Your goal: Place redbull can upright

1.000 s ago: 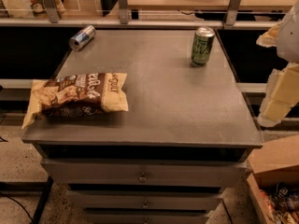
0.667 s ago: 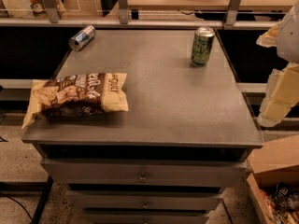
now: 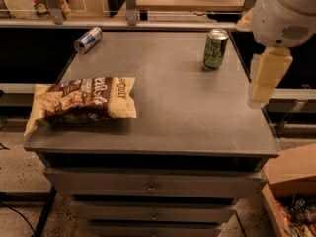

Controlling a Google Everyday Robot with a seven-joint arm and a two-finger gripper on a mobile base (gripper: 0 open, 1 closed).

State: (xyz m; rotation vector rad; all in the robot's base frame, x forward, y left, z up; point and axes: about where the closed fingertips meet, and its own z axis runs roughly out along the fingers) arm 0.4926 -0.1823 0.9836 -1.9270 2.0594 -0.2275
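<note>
- The redbull can (image 3: 88, 39) lies on its side on the grey bench (image 3: 187, 112), well to the left of the green can (image 3: 216, 49) and a little farther back. It is at the bench's far left corner.
- Its body runs at a slant, and one shiny silver end faces the front left. Nothing touches it.
- The green can stands upright near the far right edge of the bench, with its silver top facing up.
- The hand (image 3: 264, 78) hangs to the right of the green can and nearer the front, at about the bench's right edge. It is well apart from both cans.
- It shows as a pale cream block below the arm's rounded white housing (image 3: 286, 9). It is wide open, and nothing can be seen in it.
- A brown and cream snack bag (image 3: 81, 100) lies flat, well to the left of the green can and nearer the front. Its left end reaches past the bench's left edge.
- Drawers with small round knobs (image 3: 151, 187) sit below the bench top, lower than the green can and to its left.
- A cardboard box (image 3: 291, 172) sits low down, to the right of the green can and past the bench's front right corner.
</note>
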